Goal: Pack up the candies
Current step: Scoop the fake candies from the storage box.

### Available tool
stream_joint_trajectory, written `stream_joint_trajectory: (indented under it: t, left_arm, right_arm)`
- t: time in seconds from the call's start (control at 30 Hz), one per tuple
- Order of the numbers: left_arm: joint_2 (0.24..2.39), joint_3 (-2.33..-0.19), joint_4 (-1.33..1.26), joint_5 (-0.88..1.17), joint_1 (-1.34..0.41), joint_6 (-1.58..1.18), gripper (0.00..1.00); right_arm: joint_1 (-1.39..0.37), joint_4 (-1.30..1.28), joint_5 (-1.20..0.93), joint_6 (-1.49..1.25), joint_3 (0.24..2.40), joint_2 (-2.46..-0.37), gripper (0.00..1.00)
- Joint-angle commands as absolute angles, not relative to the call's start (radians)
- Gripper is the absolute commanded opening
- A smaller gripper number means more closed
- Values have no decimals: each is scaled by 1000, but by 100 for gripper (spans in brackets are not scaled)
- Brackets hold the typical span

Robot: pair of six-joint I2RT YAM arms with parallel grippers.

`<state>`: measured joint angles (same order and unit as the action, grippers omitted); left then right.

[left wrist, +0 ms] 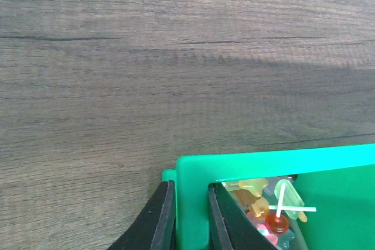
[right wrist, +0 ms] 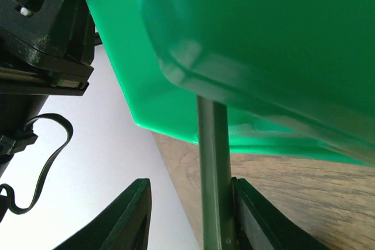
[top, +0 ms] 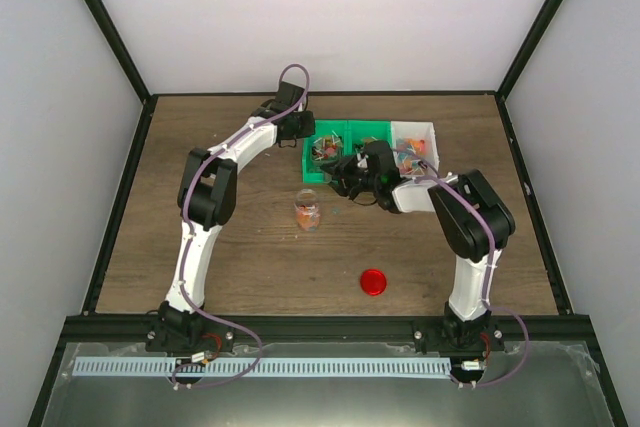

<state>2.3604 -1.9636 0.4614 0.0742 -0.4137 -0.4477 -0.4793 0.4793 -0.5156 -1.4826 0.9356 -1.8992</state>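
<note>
1. Two bins sit at about one o'clock on the table (top: 260, 267): a green bin (top: 350, 125) and, on its three o'clock side, a white bin (top: 415, 125). Both hold candies (left wrist: 263, 206).
2. Those candies are tiny wrapped pieces in gold, orange, red and pale green, and several have thin white sticks. They lie heaped in the nine o'clock compartment of the green bin. More show inside the small clear jar (top: 307, 212) near the table's centre.
3. The left gripper (left wrist: 191, 203) is pressed together on the green bin's nine o'clock wall, one finger inside and one outside.
4. The right gripper (right wrist: 190, 197) is at the bin's six o'clock edge with its fingers spread. A thin grey-green strip lies against one finger, and I cannot tell what it is. No candy shows between the fingers.
5. Judged from this, the step in hand is grasping something at the green bin's edge while the left arm steadies the bin. The jar looks only partly filled. Its red lid (top: 373, 281) lies apart at about five o'clock.
6. The next move calls for the right gripper to close on whatever it is reaching for there. It then has to carry it toward seven o'clock to the jar's mouth. The small, slick wrappers may slip.
</note>
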Motion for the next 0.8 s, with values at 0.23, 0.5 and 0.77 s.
stream_joint_trajectory:
  t: [0.23, 0.5, 0.77]
  left_arm:
    - [2468, -1859, 733, 166, -422, -480, 12]
    - [2470, -1855, 731, 165, -420, -480, 12]
    - [2473, -1855, 730, 165, -419, -480, 12]
  right_arm:
    - [-485, 516, -516, -1492, 969, -1947, 25]
    - [-483, 520, -521, -1492, 964, -1954, 9]
    - [-478, 503, -545, -1480, 967, -1947, 1]
